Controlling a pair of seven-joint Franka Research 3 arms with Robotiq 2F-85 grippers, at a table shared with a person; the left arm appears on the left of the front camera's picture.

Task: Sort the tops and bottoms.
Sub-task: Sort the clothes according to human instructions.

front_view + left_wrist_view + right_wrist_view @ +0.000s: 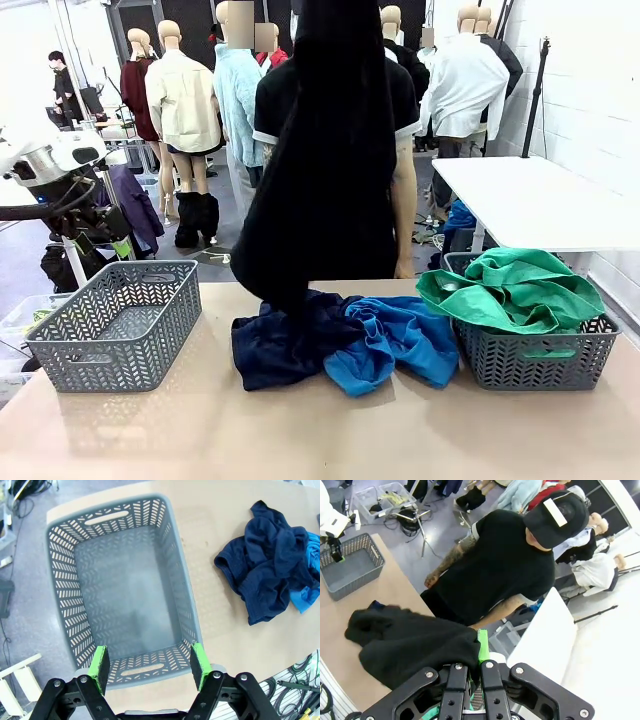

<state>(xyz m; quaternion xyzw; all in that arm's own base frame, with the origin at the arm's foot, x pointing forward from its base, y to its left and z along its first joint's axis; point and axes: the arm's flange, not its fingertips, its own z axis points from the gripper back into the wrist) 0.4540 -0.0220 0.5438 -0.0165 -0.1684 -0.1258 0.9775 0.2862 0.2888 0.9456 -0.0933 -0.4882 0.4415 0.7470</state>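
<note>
Front view, desk (320,430).
Left basket (115,335), grey lattice, 8 o'clock: empty.
Right basket (535,355), same kind, 4 o'clock: holds the emerald green garment (510,290), heaped over its rim.
Between them, 6 o'clock: navy garment (285,345), touching the bright blue garment (395,340) at its 3 o'clock side.
Black garment (320,150) hangs from 12 o'clock down to the navy one, screening most of the person (505,565).
Right fingers (483,642) are clamped on the black garment.
Left fingers (99,667) are spread wide, holding nothing, above the left basket.
</note>
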